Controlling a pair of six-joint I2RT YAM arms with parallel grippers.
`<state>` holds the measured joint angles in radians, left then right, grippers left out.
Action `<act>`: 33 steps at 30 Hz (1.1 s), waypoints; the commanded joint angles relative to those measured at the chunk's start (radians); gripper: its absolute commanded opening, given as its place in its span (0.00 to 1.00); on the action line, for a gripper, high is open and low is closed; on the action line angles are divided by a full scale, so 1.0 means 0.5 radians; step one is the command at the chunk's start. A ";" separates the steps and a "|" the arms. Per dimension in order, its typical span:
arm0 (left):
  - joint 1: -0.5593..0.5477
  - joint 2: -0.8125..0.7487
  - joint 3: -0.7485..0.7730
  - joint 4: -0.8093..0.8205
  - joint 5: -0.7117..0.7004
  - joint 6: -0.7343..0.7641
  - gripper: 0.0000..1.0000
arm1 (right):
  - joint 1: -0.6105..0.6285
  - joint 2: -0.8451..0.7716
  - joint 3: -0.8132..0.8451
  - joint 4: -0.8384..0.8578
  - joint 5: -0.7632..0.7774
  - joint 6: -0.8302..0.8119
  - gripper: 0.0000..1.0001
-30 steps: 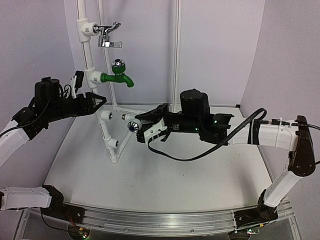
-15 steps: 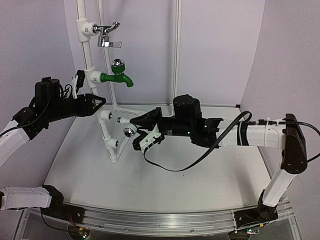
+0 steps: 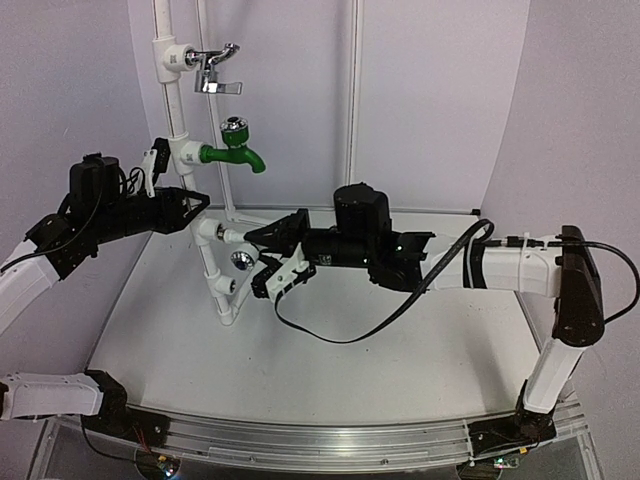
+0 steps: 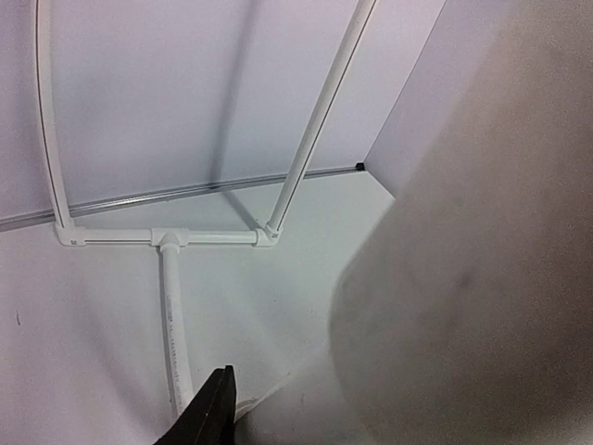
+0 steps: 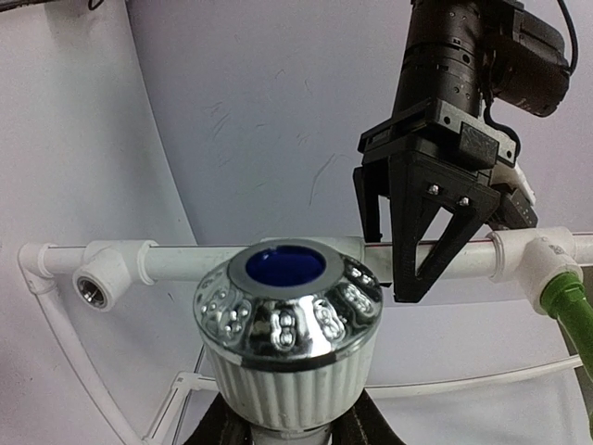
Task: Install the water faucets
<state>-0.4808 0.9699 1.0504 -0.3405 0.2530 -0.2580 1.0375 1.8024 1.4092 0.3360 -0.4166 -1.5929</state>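
My right gripper (image 3: pixel 256 257) is shut on a white water faucet (image 3: pixel 241 262) with a shiny chrome knob and blue cap (image 5: pixel 287 315). It holds the faucet just right of the tee fitting (image 3: pixel 208 230) on the slanted white pipe (image 3: pixel 176 110), with the faucet's white end close to that fitting. An open socket (image 5: pixel 93 287) shows further down the pipe (image 5: pixel 185 261). My left gripper (image 3: pixel 203 200) straddles the pipe above the tee, its jaws drawn in on it (image 5: pixel 414 295). In the left wrist view only one black finger (image 4: pixel 211 413) shows beside the blurred pipe (image 4: pixel 463 297).
A green tap (image 3: pixel 232 155) and a chrome lever tap (image 3: pixel 215 70) are mounted higher on the same pipe. Thin white frame rods (image 3: pixel 352 100) stand against the back wall. A black cable (image 3: pixel 330 335) hangs in a loop along the right arm.
The right gripper carried the faucet leftwards, up to the tee fitting. The left gripper's jaws stayed where they were.
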 commanded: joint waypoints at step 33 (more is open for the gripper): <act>0.017 -0.121 -0.101 0.018 0.307 -0.227 0.00 | 0.006 0.103 0.206 0.093 -0.058 0.026 0.00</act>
<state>-0.4693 0.9374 1.0070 -0.2967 0.2857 -0.2559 1.0393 1.8458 1.4643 0.3363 -0.4349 -1.5958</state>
